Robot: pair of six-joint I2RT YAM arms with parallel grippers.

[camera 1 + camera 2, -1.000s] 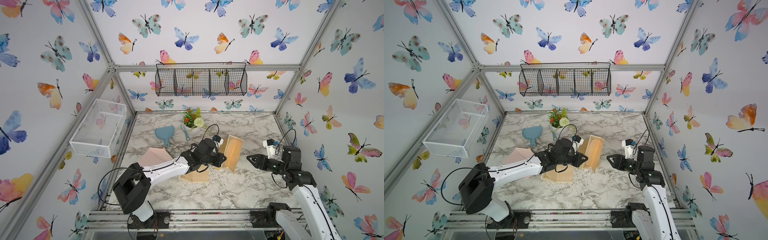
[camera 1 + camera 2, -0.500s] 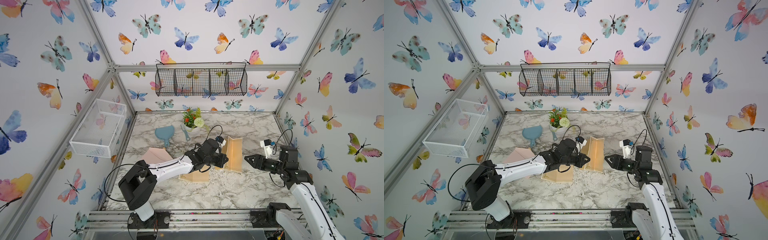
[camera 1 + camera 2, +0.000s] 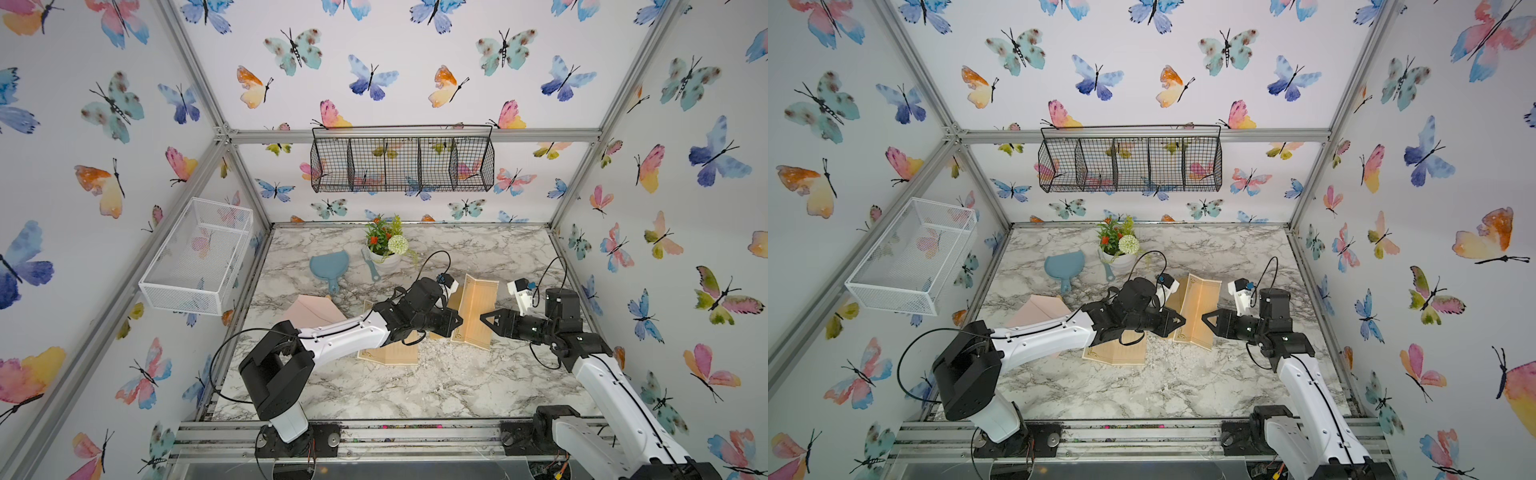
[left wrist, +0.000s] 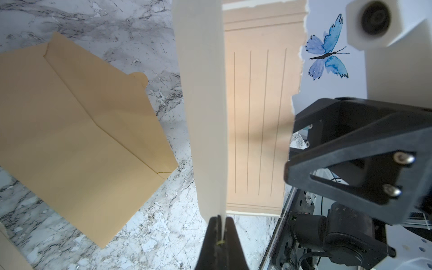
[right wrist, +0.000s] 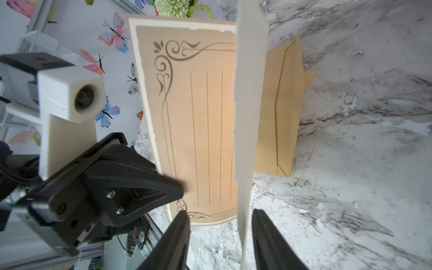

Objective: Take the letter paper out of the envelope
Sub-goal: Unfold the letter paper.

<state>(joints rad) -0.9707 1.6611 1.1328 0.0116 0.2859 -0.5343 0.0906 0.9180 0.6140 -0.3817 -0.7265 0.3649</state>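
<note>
The tan letter paper, lined with a scrolled border, stands folded and upright above the table between both arms. My left gripper is shut on one of its side edges. My right gripper is open at the opposite side. A white-backed panel of the paper passes between its fingers with a gap on each side. A tan envelope lies flat on the marble beneath, flap open. It is mostly hidden in both top views.
A second ornate lined sheet lies under my left forearm. A pink envelope lies further left. A blue dustpan, a brush and a flower pot stand at the back. A wire basket hangs on the left wall.
My right gripper has moved left up to the paper's edge and its jaws have narrowed around it. The left gripper has shifted slightly right and turned the paper more upright.
</note>
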